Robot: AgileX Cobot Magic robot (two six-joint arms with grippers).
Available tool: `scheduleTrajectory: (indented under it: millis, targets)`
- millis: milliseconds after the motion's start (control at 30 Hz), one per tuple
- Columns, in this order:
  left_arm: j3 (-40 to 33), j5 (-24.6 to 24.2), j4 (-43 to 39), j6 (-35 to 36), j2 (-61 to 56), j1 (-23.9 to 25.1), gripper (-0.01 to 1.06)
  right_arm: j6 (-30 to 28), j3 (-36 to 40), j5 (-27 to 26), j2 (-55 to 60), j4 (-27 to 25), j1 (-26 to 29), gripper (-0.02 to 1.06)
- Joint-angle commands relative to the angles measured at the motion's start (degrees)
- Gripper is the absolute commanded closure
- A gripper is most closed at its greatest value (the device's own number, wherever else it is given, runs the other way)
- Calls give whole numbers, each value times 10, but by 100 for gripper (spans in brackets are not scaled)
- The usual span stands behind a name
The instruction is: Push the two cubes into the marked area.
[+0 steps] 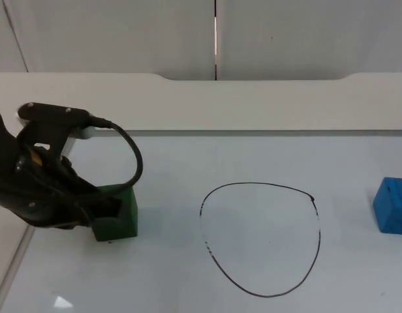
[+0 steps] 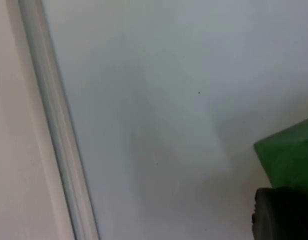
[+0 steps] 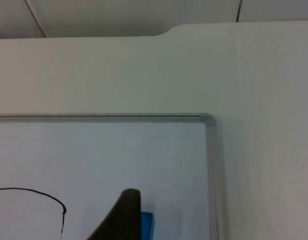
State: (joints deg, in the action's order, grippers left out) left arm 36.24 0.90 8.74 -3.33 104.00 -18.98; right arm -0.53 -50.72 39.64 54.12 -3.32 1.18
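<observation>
A green cube [image 1: 118, 214] stands on the white board left of the marked area, a black hand-drawn oval [image 1: 261, 239]. My left gripper [image 1: 96, 210] is low at the cube's left side and touches it. In the left wrist view the green cube [image 2: 290, 157] lies right against the left gripper [image 2: 281, 216]. A blue cube [image 1: 393, 205] sits at the picture's right edge, well to the right of the oval. In the right wrist view the right gripper [image 3: 121, 219] is high above the table, the blue cube [image 3: 147, 225] far below it, with a stretch of the oval line [image 3: 44, 197] nearby.
The white board has a thin raised rim [image 1: 18, 254] along its left side and a rounded far right corner [image 3: 208, 120]. Behind it a pale ledge [image 1: 253, 104] runs below the grey partition wall [image 1: 123, 32].
</observation>
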Motion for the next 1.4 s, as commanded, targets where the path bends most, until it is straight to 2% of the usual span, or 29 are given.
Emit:
scheduleTrajectory:
  millis: [0, 567, 1067, 1367]
  targets:
    - [2, 8, 14, 6, 0, -6, 105, -3, -4, -5, 1, -1, 2, 0]
    - [2, 31, 27, 8, 0, -57, 105, -3, -4, -4, 1, -4, 2, 0]
    - [2, 51, 41, 12, 0, -59, 105, -3, 5, -9, 1, -10, 2, 0]
    - [2, 71, 41, 17, 0, -87, 105, -3, 5, -9, 1, -10, 2, 0]
